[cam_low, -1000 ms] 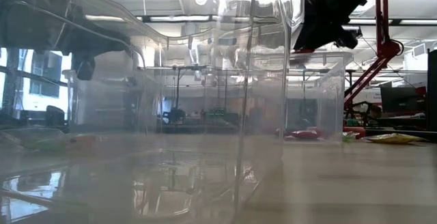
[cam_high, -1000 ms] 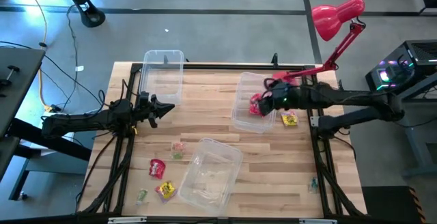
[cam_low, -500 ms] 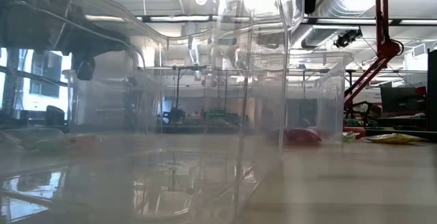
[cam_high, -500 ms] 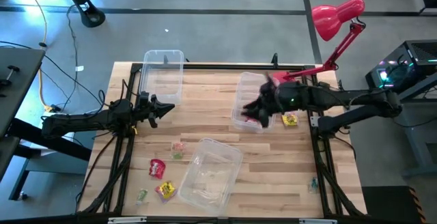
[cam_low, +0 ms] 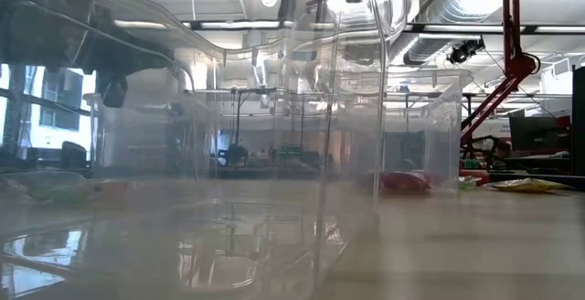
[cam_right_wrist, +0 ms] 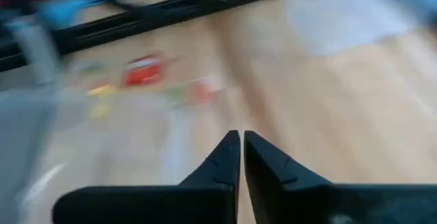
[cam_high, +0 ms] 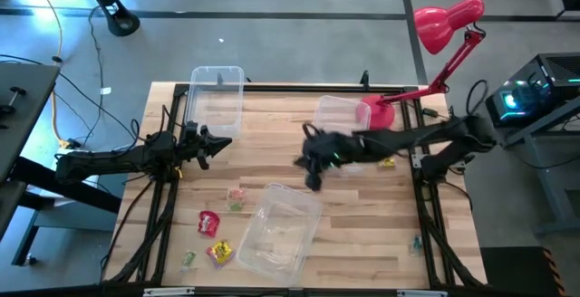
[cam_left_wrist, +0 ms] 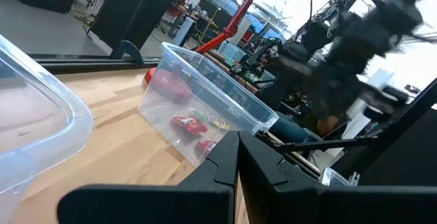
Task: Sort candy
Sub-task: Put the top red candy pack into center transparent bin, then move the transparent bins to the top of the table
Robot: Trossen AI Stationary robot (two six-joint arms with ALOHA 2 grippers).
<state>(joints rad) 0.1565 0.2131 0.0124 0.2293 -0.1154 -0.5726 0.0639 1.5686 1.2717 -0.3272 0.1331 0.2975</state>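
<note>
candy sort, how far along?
Done: a red wrapped candy lies in the clear plastic bin on the right. In hand: nothing; the right gripper is shut and empty over mid-table. Left: red, yellow and green candies at front left; yellow packet beside that bin.

High view overhead, slanting down on whole table [cam_high: 362, 243]. Low view at tabletop, pressed against clear bin [cam_low: 274, 154]. Wrist views look forward; both see candy [cam_left_wrist: 188, 123].

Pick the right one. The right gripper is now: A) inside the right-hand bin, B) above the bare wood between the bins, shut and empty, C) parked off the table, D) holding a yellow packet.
B: the right gripper hangs shut over bare wood beside the right-hand bin, holding nothing.
</note>
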